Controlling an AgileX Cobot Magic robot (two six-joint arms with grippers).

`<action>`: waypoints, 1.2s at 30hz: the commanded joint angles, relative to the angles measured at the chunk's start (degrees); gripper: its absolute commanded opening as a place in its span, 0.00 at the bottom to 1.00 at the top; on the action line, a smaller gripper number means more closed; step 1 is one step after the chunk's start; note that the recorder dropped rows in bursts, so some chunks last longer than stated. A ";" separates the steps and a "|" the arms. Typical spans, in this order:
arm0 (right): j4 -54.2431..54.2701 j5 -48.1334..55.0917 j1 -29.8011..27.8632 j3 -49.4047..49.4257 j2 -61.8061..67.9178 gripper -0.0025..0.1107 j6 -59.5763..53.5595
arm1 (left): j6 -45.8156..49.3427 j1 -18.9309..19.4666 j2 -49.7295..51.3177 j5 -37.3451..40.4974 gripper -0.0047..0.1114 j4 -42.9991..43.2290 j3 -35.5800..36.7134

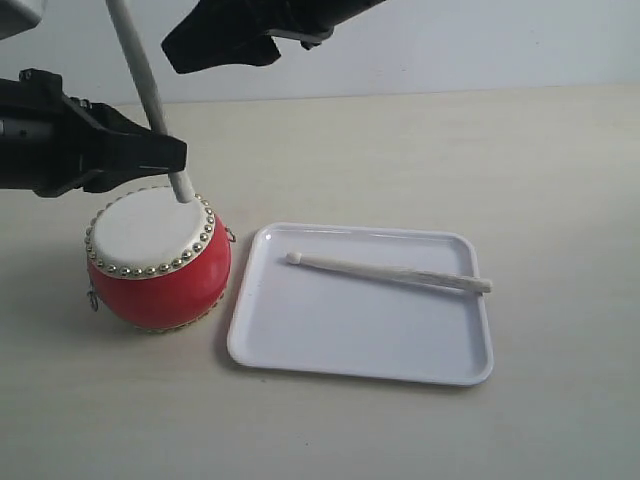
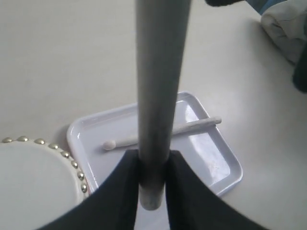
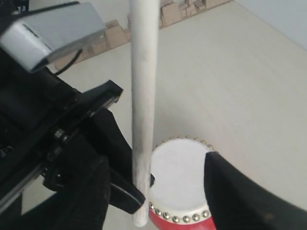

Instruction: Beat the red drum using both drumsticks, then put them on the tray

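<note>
The red drum (image 1: 160, 270) stands left of the white tray (image 1: 350, 335). My left gripper (image 1: 165, 150) is shut on one drumstick (image 1: 140, 70), held steeply upright. The stick's lower end is in the air, clear of the cream skin. The left wrist view shows both fingers (image 2: 120, 191) clamping that drumstick (image 2: 160, 72). The second drumstick (image 1: 390, 272) lies loose across the tray. My right gripper (image 1: 205, 45) hovers high above the drum, open and holding nothing. In its wrist view the drum (image 3: 180, 177) lies below it and the held drumstick (image 3: 144, 96) stands upright in front of its fingers.
A pale tabletop (image 1: 520, 160) spreads around the drum and tray, with a light wall behind. The left arm's body and its grey camera box (image 3: 53, 31) fill one side of the right wrist view. Crumpled cloth (image 2: 285, 28) shows at a corner of the left wrist view.
</note>
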 commanded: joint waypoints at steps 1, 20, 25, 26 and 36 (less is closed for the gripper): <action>2.92 0.24 -0.28 -0.35 -0.20 0.51 -3.10 | 8.14 0.23 1.72 4.57 0.04 -8.98 0.15; 10.39 2.19 -0.28 -0.35 3.20 0.39 -5.15 | 17.23 0.23 2.01 11.78 0.04 -20.40 0.05; 10.39 3.49 -0.28 -0.35 3.20 0.07 -3.26 | 17.23 0.23 2.01 11.56 0.04 -20.53 0.05; 10.39 3.57 -0.28 -0.35 3.20 0.02 -2.35 | 17.23 0.23 2.01 11.33 0.04 -20.84 0.05; 4.79 -2.01 -0.39 -1.73 2.56 0.02 2.76 | 16.44 0.23 2.01 10.50 0.36 -19.73 0.05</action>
